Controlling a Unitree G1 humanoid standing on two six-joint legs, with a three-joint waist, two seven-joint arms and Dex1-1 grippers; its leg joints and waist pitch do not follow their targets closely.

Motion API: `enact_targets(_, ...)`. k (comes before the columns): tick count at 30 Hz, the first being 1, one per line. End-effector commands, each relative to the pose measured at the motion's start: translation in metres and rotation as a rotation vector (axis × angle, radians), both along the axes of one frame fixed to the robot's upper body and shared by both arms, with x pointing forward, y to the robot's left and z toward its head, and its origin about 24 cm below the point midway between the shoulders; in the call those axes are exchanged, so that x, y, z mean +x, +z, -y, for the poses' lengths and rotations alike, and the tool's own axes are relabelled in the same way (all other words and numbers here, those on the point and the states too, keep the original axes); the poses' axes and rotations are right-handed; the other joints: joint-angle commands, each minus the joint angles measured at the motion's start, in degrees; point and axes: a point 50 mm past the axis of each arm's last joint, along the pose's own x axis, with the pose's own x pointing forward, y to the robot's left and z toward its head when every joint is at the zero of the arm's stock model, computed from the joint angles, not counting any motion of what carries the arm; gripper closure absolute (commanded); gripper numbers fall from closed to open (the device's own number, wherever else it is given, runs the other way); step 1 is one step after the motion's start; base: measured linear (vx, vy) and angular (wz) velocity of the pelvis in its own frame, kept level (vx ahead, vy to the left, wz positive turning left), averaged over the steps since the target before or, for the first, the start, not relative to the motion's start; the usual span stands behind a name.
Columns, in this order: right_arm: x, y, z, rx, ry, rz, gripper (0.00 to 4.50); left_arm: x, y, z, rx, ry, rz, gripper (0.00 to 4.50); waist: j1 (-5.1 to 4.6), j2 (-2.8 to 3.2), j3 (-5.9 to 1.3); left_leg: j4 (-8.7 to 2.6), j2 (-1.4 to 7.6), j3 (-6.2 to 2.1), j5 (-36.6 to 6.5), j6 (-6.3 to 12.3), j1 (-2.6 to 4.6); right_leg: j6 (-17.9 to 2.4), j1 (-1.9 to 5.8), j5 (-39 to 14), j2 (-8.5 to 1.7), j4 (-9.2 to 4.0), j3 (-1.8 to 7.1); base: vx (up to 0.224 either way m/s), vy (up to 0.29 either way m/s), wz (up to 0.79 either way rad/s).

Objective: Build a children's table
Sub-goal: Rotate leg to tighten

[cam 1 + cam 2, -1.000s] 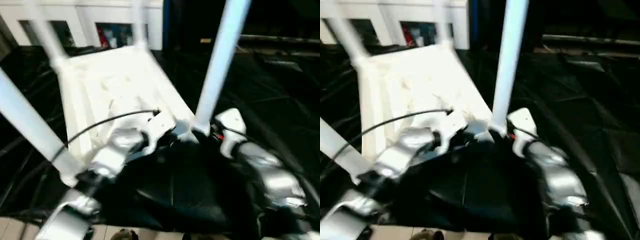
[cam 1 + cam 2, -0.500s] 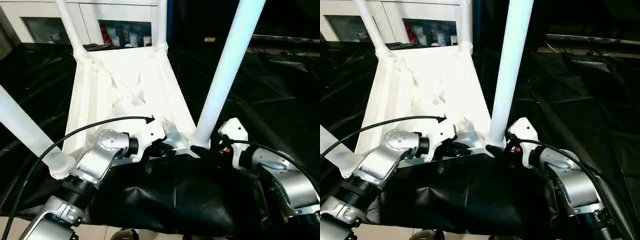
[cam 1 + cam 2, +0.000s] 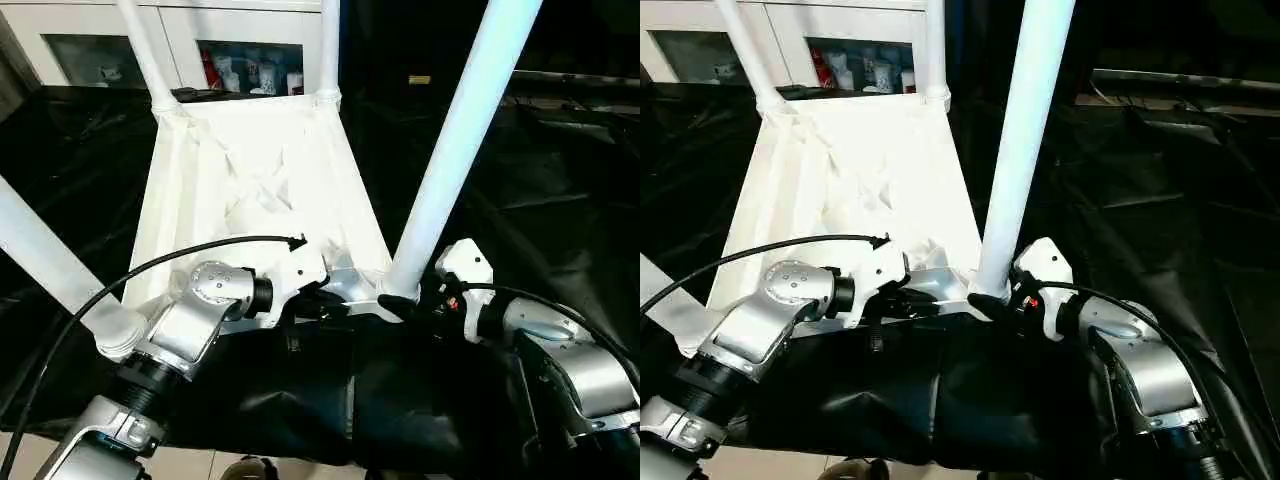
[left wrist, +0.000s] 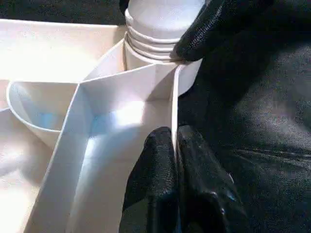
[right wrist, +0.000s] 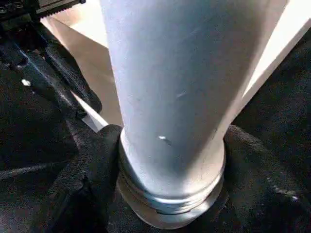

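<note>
The upturned children's table (image 3: 250,190) has four legs (image 3: 455,150); left tool (image 4: 174,160) pinches its rim, right tool (image 5: 167,194) clasps one leg.

Upturned table (image 3: 255,170) on black sheet (image 3: 560,200)

Silver forearms (image 3: 190,325) are gleaming, ending in white wrist housings (image 3: 462,268). A black cable (image 3: 150,268) is looping over the left arm, and textured black fingers (image 4: 158,194) are showing.

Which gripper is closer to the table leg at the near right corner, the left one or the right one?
Right. The right gripper has its fingers on both sides of the leg at its base. The left gripper is pinched shut on the tabletop's edge wall, beside that leg's socket.
</note>
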Motion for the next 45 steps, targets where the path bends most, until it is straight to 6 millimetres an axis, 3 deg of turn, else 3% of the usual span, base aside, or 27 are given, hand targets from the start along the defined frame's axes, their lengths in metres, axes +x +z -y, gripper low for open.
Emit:
enact_targets(1,0.003,-0.003,0.000,-0.021,-0.066,0.030,1.76,-0.006,-0.004,0.010,-0.031,-0.024,-0.026,4.50,0.03,-0.99,-3.83,-3.30,3.50,-0.98,-5.45,5.63,0.43,-15.68,2.93,-3.79,-4.47,-3.60,2.21,0.000,0.000,0.00)
enact_targets(3,0.010,-0.009,0.002,-0.023,-0.189,0.036,1.77,0.001,-0.008,0.012,-0.020,0.055,-0.011,4.50,-0.11,-1.10,-3.76,-3.34,3.40,-1.00,-6.08,5.04,0.36,-15.36,2.97,-5.11,-4.43,-3.71,2.21,0.000,0.000,0.00)
enact_targets(6,0.019,-0.021,0.001,0.003,-0.414,0.007,1.77,0.013,-0.014,0.020,-0.009,0.195,-0.003,4.50,-0.52,-1.21,-3.41,-3.54,3.18,-0.99,-8.91,3.12,0.48,-13.89,2.69,-12.09,-4.41,-4.47,2.26,0.000,0.000,0.00)
enact_targets(7,0.023,-0.029,0.000,-0.003,-0.542,-0.017,1.77,0.017,-0.016,0.029,-0.013,0.258,-0.009,4.50,-0.64,-0.83,-3.15,-3.78,3.22,-1.02,-10.80,1.93,0.75,-13.27,2.14,-15.99,-4.40,-4.88,2.35,0.000,0.000,0.00)
enact_targets(8,0.026,-0.037,-0.003,-0.014,-0.648,-0.045,1.77,0.020,-0.017,0.038,-0.019,0.307,-0.017,4.50,-0.86,-0.91,-3.07,-3.88,2.98,-1.22,-12.26,0.24,0.78,-12.23,2.16,-20.04,-4.39,-5.09,2.29,0.000,0.000,0.00)
enact_targets(11,0.030,-0.047,-0.018,0.010,-0.739,-0.084,1.77,0.023,-0.016,0.057,-0.035,0.366,-0.021,4.50,-0.96,-0.88,-3.13,-4.14,3.07,-1.38,-13.67,-0.38,0.96,-10.54,1.97,-20.66,-4.41,-5.45,2.53,0.000,0.000,0.00)
enact_targets(17,0.034,-0.034,-0.052,0.098,-0.618,-0.039,1.77,0.025,-0.010,0.073,-0.049,0.345,0.004,4.50,-0.74,-0.69,-3.36,-4.17,3.02,-1.38,-12.76,1.26,0.60,-10.25,2.32,-15.03,-4.31,-5.19,2.51,0.000,0.000,0.00)
enact_targets(19,0.036,-0.030,-0.055,0.126,-0.609,-0.023,1.22,0.024,-0.010,0.072,-0.046,0.323,0.010,4.50,-0.72,-0.75,-3.30,-4.24,3.01,-1.36,-12.99,1.55,0.58,-10.18,2.30,-15.80,-4.33,-5.30,2.47,0.000,0.000,0.00)
enact_targets(21,0.037,-0.026,-0.054,0.157,-0.602,-0.009,1.08,0.023,-0.010,0.070,-0.047,0.292,0.016,4.50,-0.70,-0.75,-3.21,-4.36,3.05,-1.42,-14.06,1.50,0.62,-9.76,2.19,-17.86,-4.40,-5.49,2.47,0.000,0.000,0.00)
enact_targets(25,0.038,-0.018,-0.047,0.157,-0.573,0.031,0.70,0.021,-0.011,0.063,-0.045,0.265,0.007,4.50,-0.73,-0.76,-3.13,-4.51,3.16,-1.48,-14.35,1.38,0.52,-9.57,2.12,-18.16,-4.44,-5.50,2.52,0.000,0.000,0.00)
enact_targets(27,0.037,-0.007,-0.029,0.111,-0.519,0.095,0.55,0.017,-0.012,0.050,-0.038,0.216,0.005,4.50,-0.65,-0.92,-3.21,-4.41,3.18,-1.42,-12.65,2.19,0.28,-9.53,2.43,-16.09,-4.43,-5.30,2.54,0.000,0.000,0.00)
enact_targets(29,0.035,-0.004,-0.024,0.099,-0.477,0.100,0.32,0.016,-0.011,0.046,-0.040,0.194,0.005,4.50,-0.54,-0.88,-3.26,-4.30,3.22,-1.29,-12.03,2.59,0.45,-9.89,2.27,-14.87,-4.36,-5.29,2.53,0.000,0.000,0.00)
enact_targets(33,0.018,-0.001,-0.013,0.004,-0.208,0.077,0.09,0.011,-0.006,0.030,-0.045,0.113,0.007,4.50,-0.05,-0.83,-3.25,-4.05,3.40,-1.16,-9.40,4.36,0.29,-11.19,2.55,-10.57,-4.29,-4.81,2.48,0.000,0.000,0.00)
enact_targets(36,0.011,0.001,-0.007,-0.030,-0.132,0.068,0.09,0.007,-0.003,0.025,-0.051,0.057,0.006,4.50,-0.09,-0.79,-3.40,-4.00,3.46,-1.21,-8.85,4.82,0.26,-12.46,2.65,-8.79,-4.39,-4.57,2.39,0.000,0.000,0.00)
enact_targets(42,0.006,0.006,0.003,-0.039,-0.080,0.061,0.09,-0.002,0.001,0.014,-0.050,-0.024,-0.016,4.50,-0.18,-0.80,-3.21,-4.11,3.60,-1.11,-9.87,4.30,0.38,-13.21,2.43,-10.94,-4.39,-4.70,2.41,0.000,0.000,0.00)
enact_targets(45,0.004,0.008,0.004,-0.017,-0.067,0.058,0.09,-0.003,0.000,0.010,-0.049,-0.034,-0.025,4.50,-0.15,-0.73,-3.36,-3.96,3.66,-1.08,-8.28,4.70,0.42,-14.04,2.54,-7.55,-4.42,-4.36,2.41,0.000,0.000,0.00)
